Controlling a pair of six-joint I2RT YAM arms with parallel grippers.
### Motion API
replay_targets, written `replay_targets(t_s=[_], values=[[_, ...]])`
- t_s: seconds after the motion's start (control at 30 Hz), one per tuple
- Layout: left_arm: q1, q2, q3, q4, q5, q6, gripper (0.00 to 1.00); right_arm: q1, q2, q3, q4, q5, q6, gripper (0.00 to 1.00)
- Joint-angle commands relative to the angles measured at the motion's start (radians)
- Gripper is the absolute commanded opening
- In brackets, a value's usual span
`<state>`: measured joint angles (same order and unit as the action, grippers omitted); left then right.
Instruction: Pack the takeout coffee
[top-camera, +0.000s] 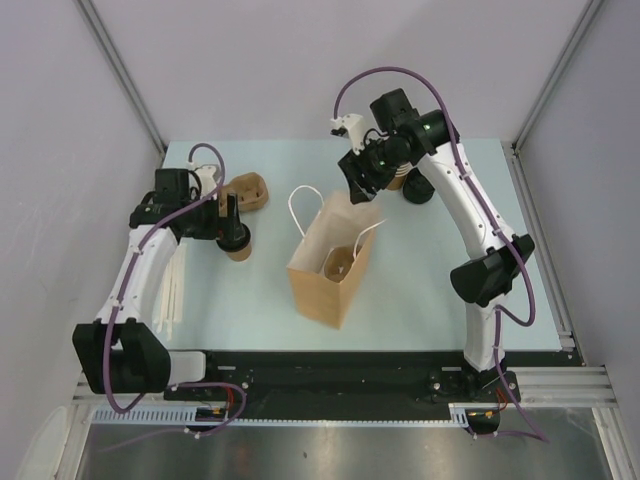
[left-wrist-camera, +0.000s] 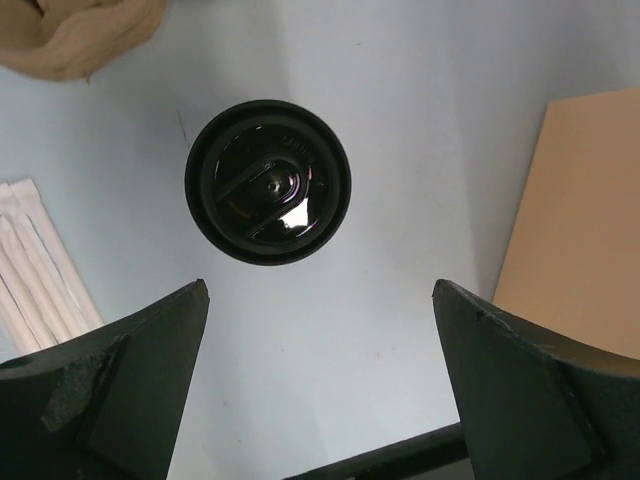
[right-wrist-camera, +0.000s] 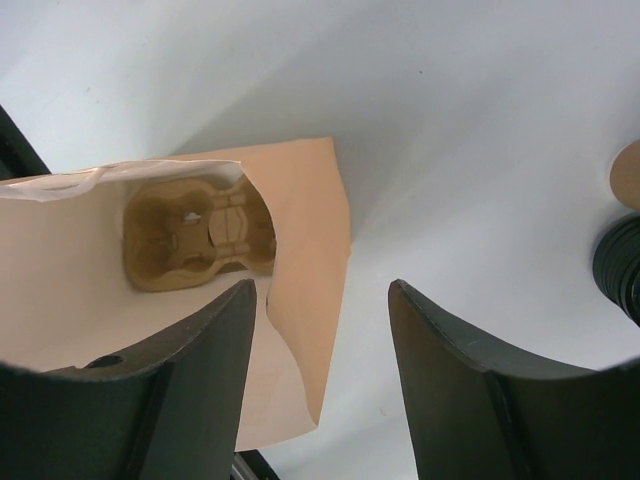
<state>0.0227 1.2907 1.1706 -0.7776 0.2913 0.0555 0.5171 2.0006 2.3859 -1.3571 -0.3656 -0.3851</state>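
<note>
1. Hovering with the left tool (left-wrist-camera: 320, 300) above the cup (top-camera: 238, 250), jaws spread wide, gripping nothing.
2. Stands upright on the desk (top-camera: 430, 290), black lid (left-wrist-camera: 268, 182) on, left of the bag (top-camera: 322, 280) and apart from it; not yet packed.
3. Holds the right tool (right-wrist-camera: 322, 290) over the bag's far rim, jaws apart, one paper wall showing in the gap; cannot tell whether touching it.
4. Shows a carrier (right-wrist-camera: 200, 235) at the bottom of the open bag, probably the seat for the cup.
5. Looks like the approach to the grasp, with the lift and the carry to the bag yet to come.
6. Could tip the cup by descending off-centre and striking the lid with one finger; sits toward the top of the left wrist view, not between the fingers.
7. Could dent the paper wall or pop the lid off by clamping too hard or too high.
8. Could snag the bag's rim or white handle (top-camera: 300, 205) during the carry, folding the mouth shut or toppling the bag unless steadied by the right tool.
9. Could miss a well in the carrier and leave the cup leaning, inviting a spill.
10. Could brush the white sticks (left-wrist-camera: 40, 270) or the spare carrier (top-camera: 248, 190), both near the cup, on a wide swing.
</note>
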Motion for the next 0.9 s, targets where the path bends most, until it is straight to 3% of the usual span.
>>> replay_targets(t_s=[0.0, 0.43, 0.87], values=[[0.005, 0.024, -0.011, 0.038, -0.072, -0.095, 1.0, 0.003, -0.029, -0.002, -0.16, -0.03, 0.008, 0.61], [0.003, 0.197, 0.052, 0.087, -0.148, -0.216, 1.0, 0.004, -0.029, -0.004, -0.152, -0.004, 0.012, 0.61], [0.003, 0.268, 0.087, 0.098, -0.132, -0.229, 0.99, 0.003, -0.013, 0.004, -0.139, 0.004, 0.017, 0.61]])
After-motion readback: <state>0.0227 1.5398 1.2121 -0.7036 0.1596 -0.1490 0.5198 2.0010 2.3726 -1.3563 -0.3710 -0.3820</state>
